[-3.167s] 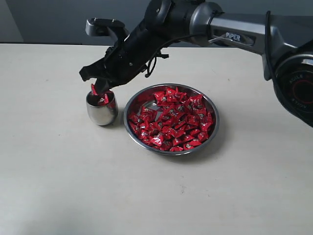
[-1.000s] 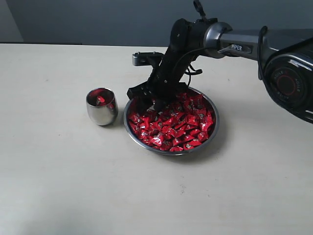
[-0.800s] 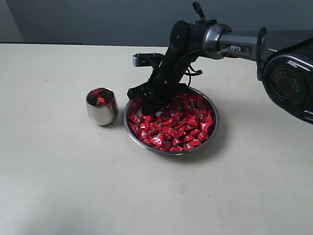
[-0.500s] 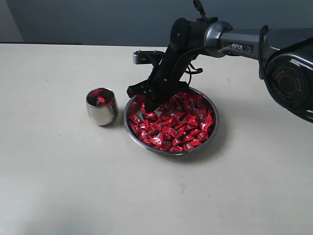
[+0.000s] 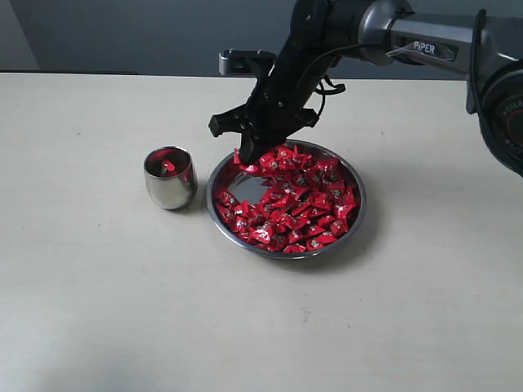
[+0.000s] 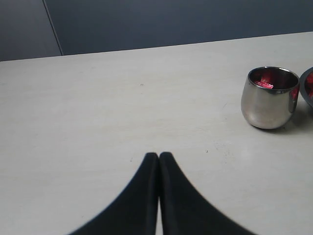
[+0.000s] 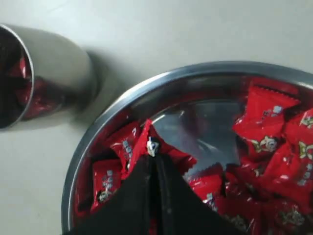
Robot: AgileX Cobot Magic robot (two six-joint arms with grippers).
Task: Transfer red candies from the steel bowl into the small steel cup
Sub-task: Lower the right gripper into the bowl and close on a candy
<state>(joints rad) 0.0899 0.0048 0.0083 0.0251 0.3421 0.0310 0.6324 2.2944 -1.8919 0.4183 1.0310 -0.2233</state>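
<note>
On the counter (image 5: 122, 310) stood the small steel cup (image 5: 170, 178) just left of the steel bowl (image 5: 245, 189), not touching, red candies (image 5: 290, 204) lay in both, right end effector (image 5: 245, 158) hung over the bowl's rear left part, one candy between its tips.

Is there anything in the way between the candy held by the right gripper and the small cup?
Nothing visible stands in the way. The right gripper holds a candy above the side of the bowl nearest the cup. The cup stands just beside the bowl, its mouth uncovered, and no object shows between them.

Steel bowl (image 6: 309, 89) wholly in frame (mostly seen).
</note>
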